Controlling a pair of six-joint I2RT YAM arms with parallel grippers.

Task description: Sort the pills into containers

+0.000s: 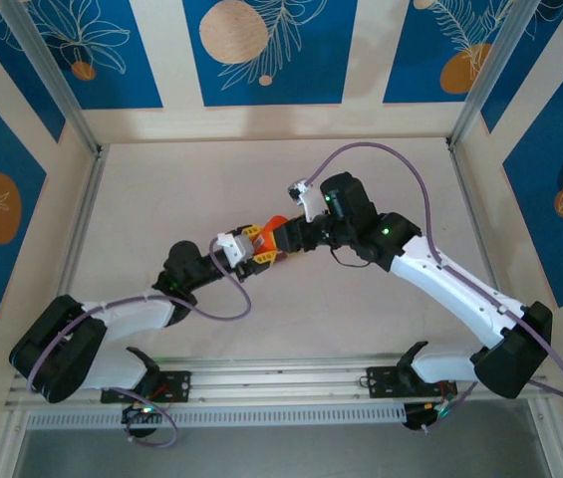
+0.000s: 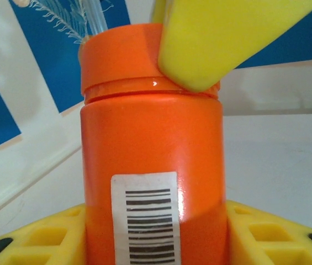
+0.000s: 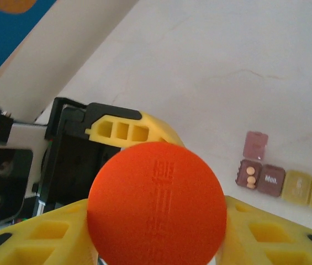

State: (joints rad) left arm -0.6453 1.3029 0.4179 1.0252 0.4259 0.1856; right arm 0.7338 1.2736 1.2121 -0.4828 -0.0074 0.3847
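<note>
Two claws meet on one orange bottle (image 1: 274,229) seen from above: my left claw (image 1: 251,247) clamps its body from the bottle's lower left, my right claw (image 1: 298,234) pinches its top end from the upper right, and the bottle's long axis runs between them over the counter (image 1: 181,189). From my left wrist, the body is glossy hard plastic, probably slick and light, so I judge a low hold best; its cap (image 2: 120,61) points up. From my right wrist, I look straight down that axis onto the cap, gripped on both sides. The containers (image 3: 271,179), a light-looking row of joined cells, lie right of the bottle and stretch away from it, with two pills (image 3: 250,175) in the nearest brown cell.
</note>
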